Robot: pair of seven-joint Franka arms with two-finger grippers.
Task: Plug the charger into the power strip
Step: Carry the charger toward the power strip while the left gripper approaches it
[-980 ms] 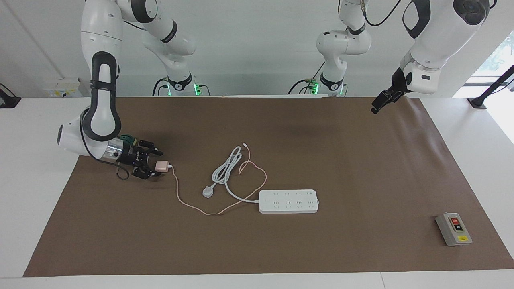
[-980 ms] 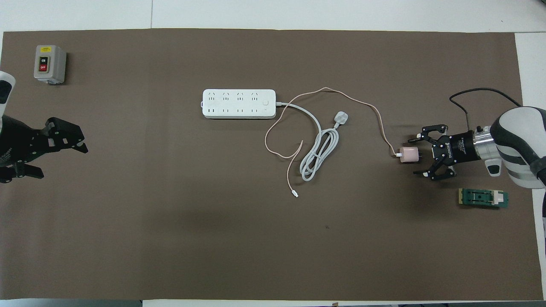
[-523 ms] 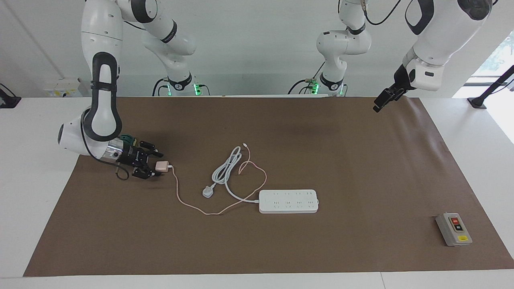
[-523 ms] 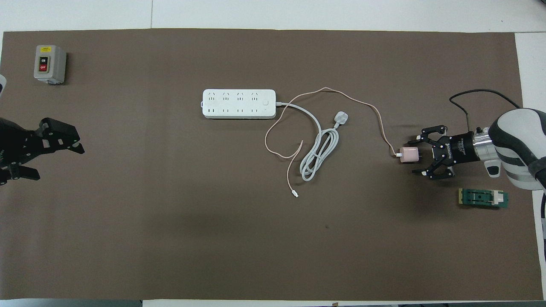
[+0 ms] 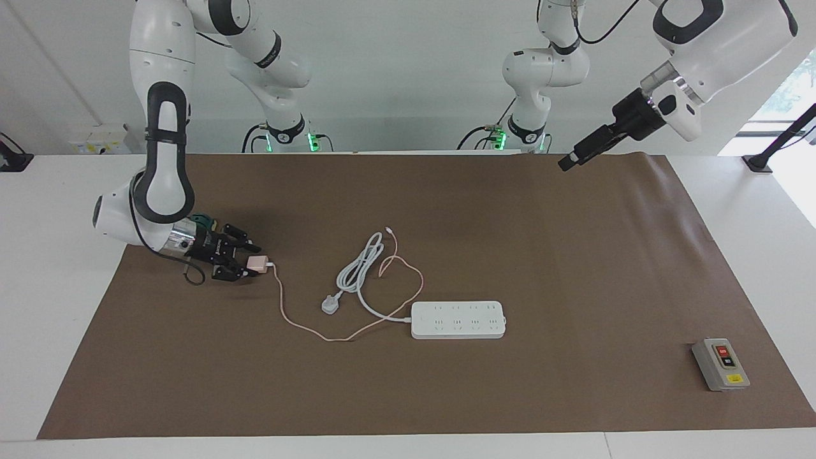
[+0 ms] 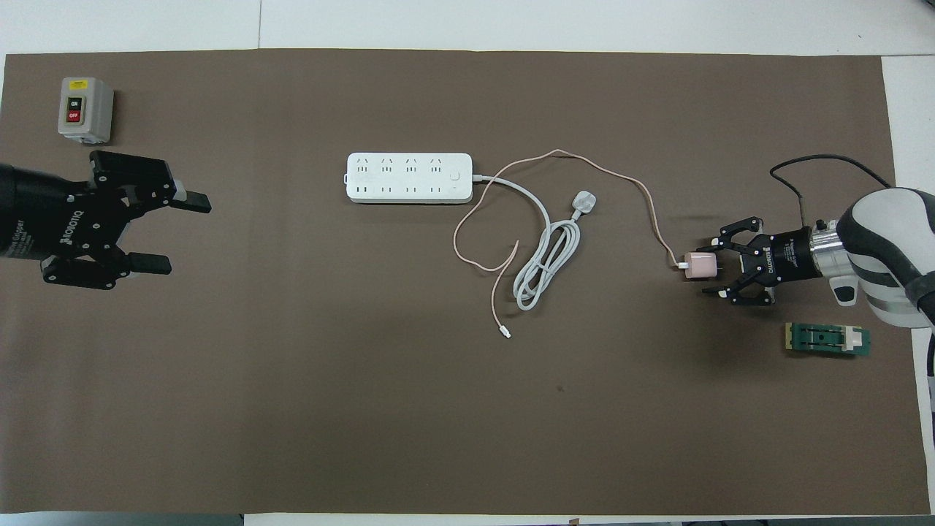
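Note:
The pale-pink charger (image 6: 699, 266) (image 5: 257, 262) lies on the brown mat toward the right arm's end, prongs pointing at my right gripper (image 6: 710, 269) (image 5: 248, 262). That gripper is low at the mat, with a finger on either side of the charger's prong end. It is partly closed, with a slim gap still showing at one finger. The charger's thin pink cable (image 6: 584, 162) loops toward the white power strip (image 6: 409, 177) (image 5: 458, 319) mid-table. My left gripper (image 6: 190, 234) (image 5: 566, 164) hangs open and empty in the air over the left arm's end of the mat.
The strip's thick white cord is coiled beside it and ends in a white three-pin plug (image 6: 584, 201). A grey switch box (image 6: 85, 109) (image 5: 720, 364) sits at the corner far from the robots, at the left arm's end. A small green part (image 6: 827, 339) lies by the right wrist.
The right gripper's fingers have narrowed in around the charger, which has not moved. The left gripper has swung toward the table's middle and turned, so both open fingers now show from above.

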